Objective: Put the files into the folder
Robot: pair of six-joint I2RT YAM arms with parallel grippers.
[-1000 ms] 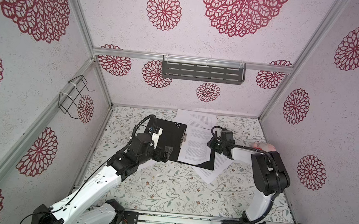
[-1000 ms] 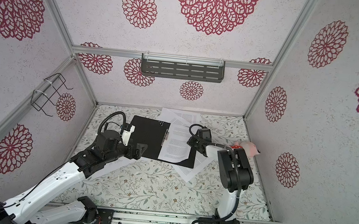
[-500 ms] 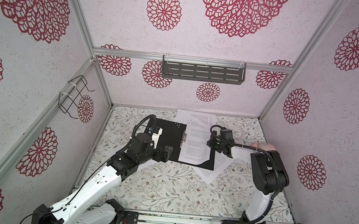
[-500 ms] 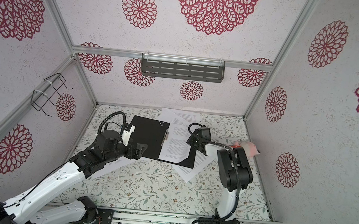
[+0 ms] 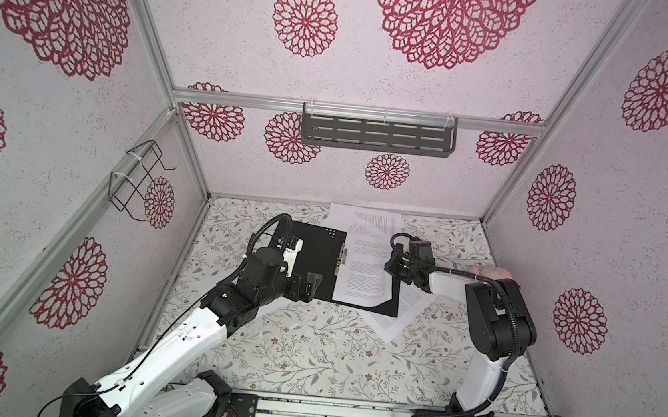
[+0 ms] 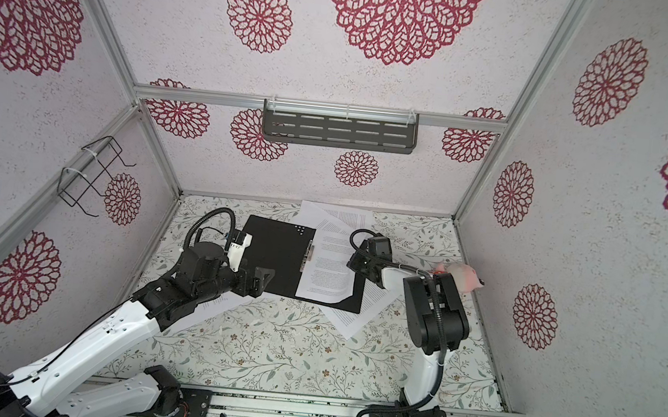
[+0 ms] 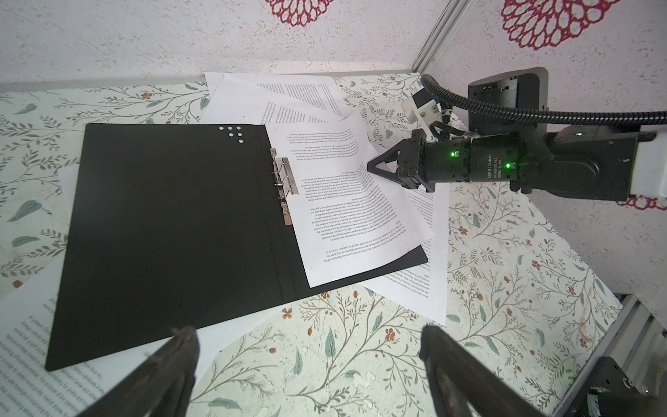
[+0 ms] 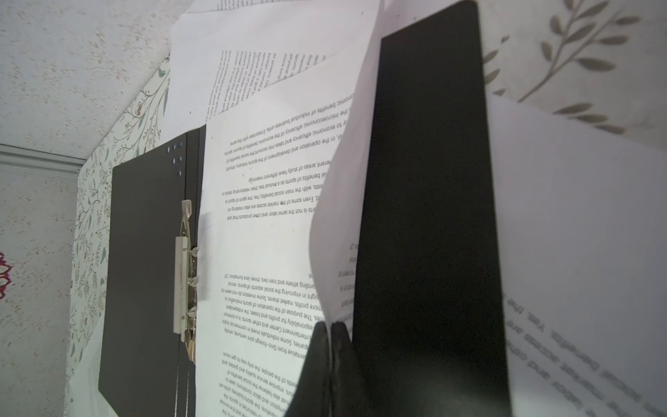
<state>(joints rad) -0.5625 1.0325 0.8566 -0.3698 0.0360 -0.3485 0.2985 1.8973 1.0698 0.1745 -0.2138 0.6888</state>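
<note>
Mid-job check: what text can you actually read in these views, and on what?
"DAMIAO": right arm's wrist motor.
"operation and development of the sports industry": sheet on the open folder; its other lines and the other files are too small.
Folder: no lettering visible.

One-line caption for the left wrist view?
Right hand pinches a printed sheet lying on the open black folder.
</note>
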